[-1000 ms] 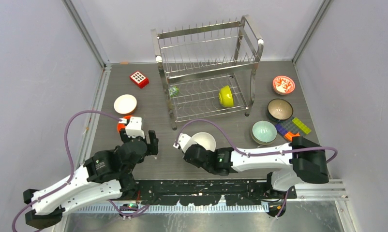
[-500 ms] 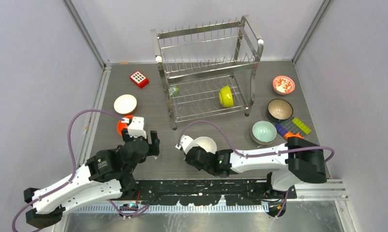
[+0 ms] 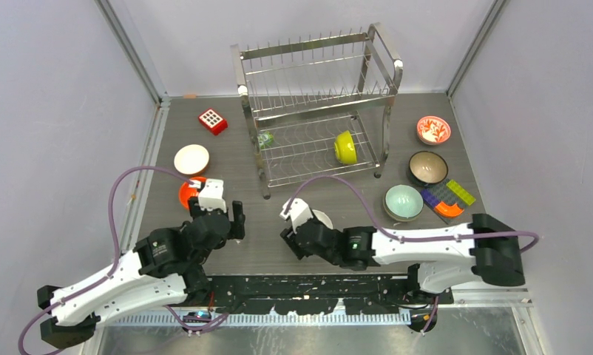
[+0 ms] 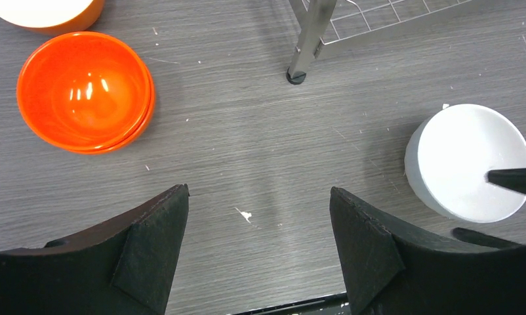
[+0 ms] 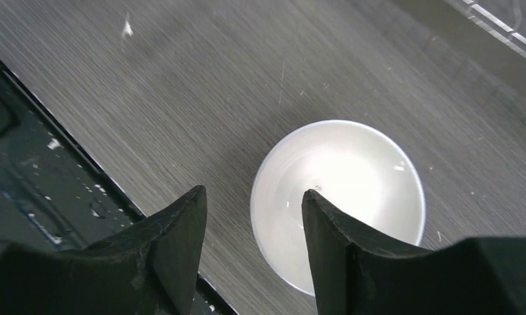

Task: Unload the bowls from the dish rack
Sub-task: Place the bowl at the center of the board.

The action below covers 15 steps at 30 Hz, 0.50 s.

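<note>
The small round white bowl (image 5: 352,197) stands released on the grey table (image 3: 242,174). The right gripper (image 5: 252,197) has just parted around its rim, and the left gripper (image 4: 257,197) gapes empty. A lime-yellow bowl (image 3: 344,147) remains in the steel wire dish rack (image 3: 316,96).

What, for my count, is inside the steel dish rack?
The steel wire dish rack's lower tier holds one lime-yellow round bowl on its side and a small green item, unidentifiable. Wires hide little.

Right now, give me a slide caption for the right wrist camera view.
Right gripper open astride the rim of an upright white bowl on the grey table.
</note>
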Available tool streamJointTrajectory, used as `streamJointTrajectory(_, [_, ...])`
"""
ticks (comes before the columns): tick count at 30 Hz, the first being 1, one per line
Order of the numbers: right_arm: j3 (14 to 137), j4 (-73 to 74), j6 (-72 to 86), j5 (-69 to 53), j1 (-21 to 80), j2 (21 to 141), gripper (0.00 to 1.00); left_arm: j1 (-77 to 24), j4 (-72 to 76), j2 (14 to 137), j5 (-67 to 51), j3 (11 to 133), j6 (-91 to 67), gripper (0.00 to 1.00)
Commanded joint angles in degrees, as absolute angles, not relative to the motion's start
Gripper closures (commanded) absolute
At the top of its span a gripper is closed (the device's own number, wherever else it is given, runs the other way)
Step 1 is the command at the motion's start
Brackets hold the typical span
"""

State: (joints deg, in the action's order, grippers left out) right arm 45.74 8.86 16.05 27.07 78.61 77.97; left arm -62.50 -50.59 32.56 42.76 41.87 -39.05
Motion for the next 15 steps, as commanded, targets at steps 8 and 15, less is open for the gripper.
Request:
streamJointTrajectory(8, [51.96, 24.97, 34.17, 43.25, 68.07, 57.21, 0.20, -62.66, -50.49, 34.48, 41.50, 44.69, -39.38, 0.20])
streamJointTrajectory(15, [44.37, 23.88, 40.46, 30.30, 50.90, 45.20, 0.18, -62.66, -45.49, 41.87, 34.35, 44.94, -41.89, 0.24])
